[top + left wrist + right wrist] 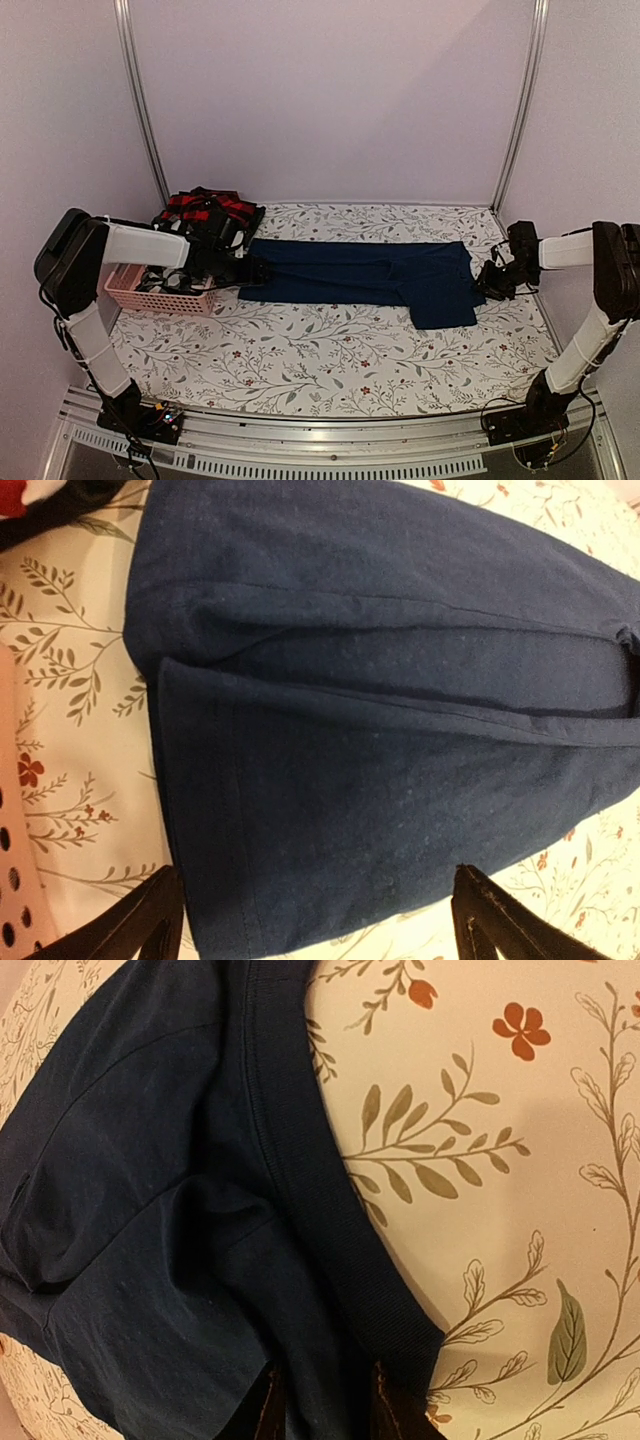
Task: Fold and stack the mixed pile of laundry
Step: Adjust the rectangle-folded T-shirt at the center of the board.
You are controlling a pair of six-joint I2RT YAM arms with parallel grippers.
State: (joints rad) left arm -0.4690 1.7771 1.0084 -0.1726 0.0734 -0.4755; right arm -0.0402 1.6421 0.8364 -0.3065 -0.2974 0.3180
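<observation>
- Floral-print table [330,370] under pale lilac walls: the navy blue T-shirt lies flat across the middle of the overhead frame, bottom hem to the left, collar to the right.
- At upper left, the red-and-black plaid piece [205,208] sits in a heap behind the pink basket [150,295]; nothing is stacked yet.
- My left tool [240,270] hangs over the bottom hem, left of centre, released and spread wide. In its wrist view the fingers [140,925] straddle one hem [200,810] at the bottom of the frame, and it holds nothing.
- My right tool [490,282], at the right of the overhead frame, is at the collar end. Its fingers [265,1415] are drawn narrow with the cloth's corner between them, which I read as a pinch on the shirt.
- The step in hand, as I judge it, is taking both ends for the first fold.
- To do it well, my left tool should drop squarely onto the hem and catch every layer, not just the top one.
- Both ends should then rise level with the cloth taut, and one end should travel over to meet the other with the edges lined up, so no crease gets trapped inside.
</observation>
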